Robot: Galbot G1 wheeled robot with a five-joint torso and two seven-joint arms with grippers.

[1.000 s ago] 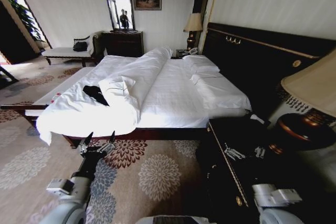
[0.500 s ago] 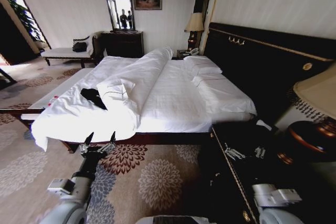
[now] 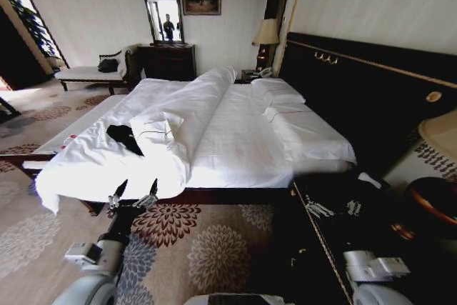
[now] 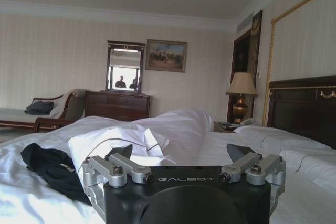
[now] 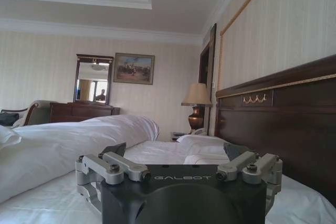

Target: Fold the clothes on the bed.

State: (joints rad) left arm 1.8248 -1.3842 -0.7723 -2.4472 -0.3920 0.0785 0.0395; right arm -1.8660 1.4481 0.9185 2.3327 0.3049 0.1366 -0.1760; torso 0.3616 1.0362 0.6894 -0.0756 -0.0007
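Head view: the bed (image 3: 235,133) fills the middle, white duvet (image 3: 178,116) bunched in a long ridge across its width, pillows (image 3: 282,94) up by the dark headboard (image 3: 364,83). The clothes (image 3: 125,136), a dark crumpled heap, lie on the white sheet near the bed's foot-end corner, on the robot's left, just beside the folded-back duvet edge. The left gripper (image 3: 133,192) is held level, above mattress height, in front of the bed frame, fingers spread wide, nothing between them; it's short of the mattress edge & apart from the clothes. The right arm sits parked at the lower right by the dark nightstand (image 3: 335,212); its fingers are spread wide & empty.

Left wrist view adds the low angle: left gripper (image 4: 185,157) wide open & empty, the clothes (image 4: 52,169) lie off to one side ahead of it on the sheet, lettering not readable. Mirror (image 4: 125,66), painting (image 4: 166,55) & lamp (image 4: 241,90) on the far wall.

Right wrist view: right gripper (image 5: 177,155) also spread open & empty, facing across the mattress toward the pillows (image 5: 202,141) and headboard (image 5: 283,124).
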